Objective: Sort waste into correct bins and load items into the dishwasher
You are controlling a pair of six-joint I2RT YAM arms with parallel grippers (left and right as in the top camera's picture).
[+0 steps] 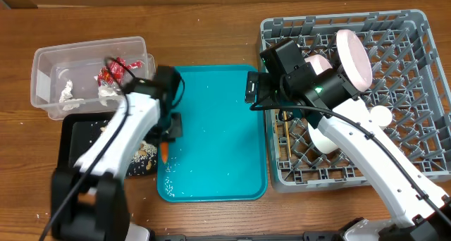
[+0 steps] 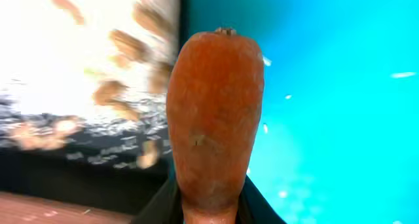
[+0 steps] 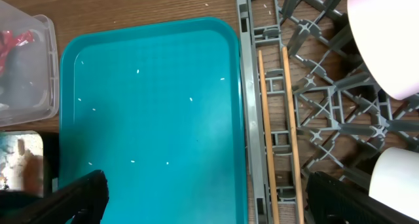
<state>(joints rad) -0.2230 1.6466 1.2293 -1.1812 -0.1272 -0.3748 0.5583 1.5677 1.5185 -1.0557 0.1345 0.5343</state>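
Observation:
My left gripper (image 1: 168, 128) is shut on a small orange carrot (image 1: 163, 153), holding it over the left edge of the teal tray (image 1: 218, 170). The left wrist view is filled by the carrot (image 2: 213, 119), with the black fingers (image 2: 258, 207) pinching its lower end. Beside it lies the black tray bin (image 1: 74, 139) with beige crumbs (image 1: 144, 155). The clear tub (image 1: 49, 61) holds white tissue (image 1: 68, 91) and a red wrapper (image 1: 113, 72). My right gripper (image 3: 209, 198) hangs open and empty over the teal tray's right edge beside the grey dish rack (image 1: 416, 29).
In the rack stand a white plate (image 1: 354, 58) on edge, a cup (image 1: 317, 61) and a bowl (image 1: 320, 139). Two wooden chopsticks (image 3: 275, 119) lie along its left side. Rice grains (image 3: 190, 98) are scattered on the teal tray (image 3: 144, 67).

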